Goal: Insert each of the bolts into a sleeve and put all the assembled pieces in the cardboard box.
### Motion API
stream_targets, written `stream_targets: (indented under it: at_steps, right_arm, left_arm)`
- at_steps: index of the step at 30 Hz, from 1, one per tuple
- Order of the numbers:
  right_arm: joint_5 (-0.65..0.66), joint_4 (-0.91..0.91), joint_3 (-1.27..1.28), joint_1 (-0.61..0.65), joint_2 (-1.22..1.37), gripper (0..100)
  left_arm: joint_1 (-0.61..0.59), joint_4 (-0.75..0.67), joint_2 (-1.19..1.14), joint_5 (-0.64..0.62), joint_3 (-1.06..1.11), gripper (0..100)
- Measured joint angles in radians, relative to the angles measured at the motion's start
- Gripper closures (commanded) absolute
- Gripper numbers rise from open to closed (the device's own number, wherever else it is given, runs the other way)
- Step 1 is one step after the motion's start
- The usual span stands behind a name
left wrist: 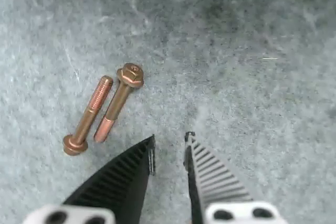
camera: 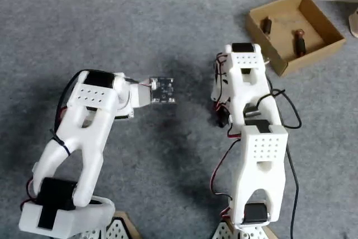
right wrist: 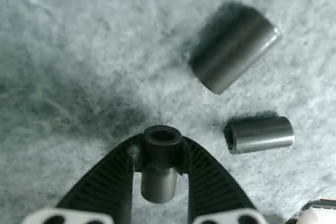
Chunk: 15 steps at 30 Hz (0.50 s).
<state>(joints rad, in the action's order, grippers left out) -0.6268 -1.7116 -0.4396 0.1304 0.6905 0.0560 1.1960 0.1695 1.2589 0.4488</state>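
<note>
Two copper bolts lie side by side on the grey carpet: one bolt (left wrist: 85, 118) and a second bolt (left wrist: 119, 98), heads at opposite ends. My left gripper (left wrist: 170, 141) stands nearly shut just beside them, with nothing between its fingers. My right gripper (right wrist: 160, 148) is shut on a dark sleeve (right wrist: 157, 182) held upright. Two more sleeves lie on the carpet beyond it, a larger-looking sleeve (right wrist: 233, 51) and a nearer sleeve (right wrist: 260, 135). The cardboard box (camera: 285, 29) at the far right holds two assembled pieces (camera: 267, 24) (camera: 300, 42).
In the high view the left arm (camera: 89, 121) and right arm (camera: 254, 116) stand side by side on the carpet. Both grippers sit under their wrists there. The right arm's wrist is close to the box's near corner.
</note>
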Motion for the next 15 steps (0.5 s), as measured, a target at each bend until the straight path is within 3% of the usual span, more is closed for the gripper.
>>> stream_targets:
  at_steps: [3, 8, 15]
  right_arm:
    - [0.0, 0.0, 0.0, 0.0, 0.035, 99.4]
    - [0.0, 0.0, 0.0, 0.0, 0.04, 99.4]
    - [0.0, 0.0, 0.0, 0.0, 0.04, 99.4]
  left_arm:
    - [0.0, 0.0, -0.003, -0.008, 0.0, 77]
    - [-0.003, -0.021, -0.003, -0.196, 0.002, 74]
    - [-0.008, -0.236, -0.003, -0.308, 0.147, 74]
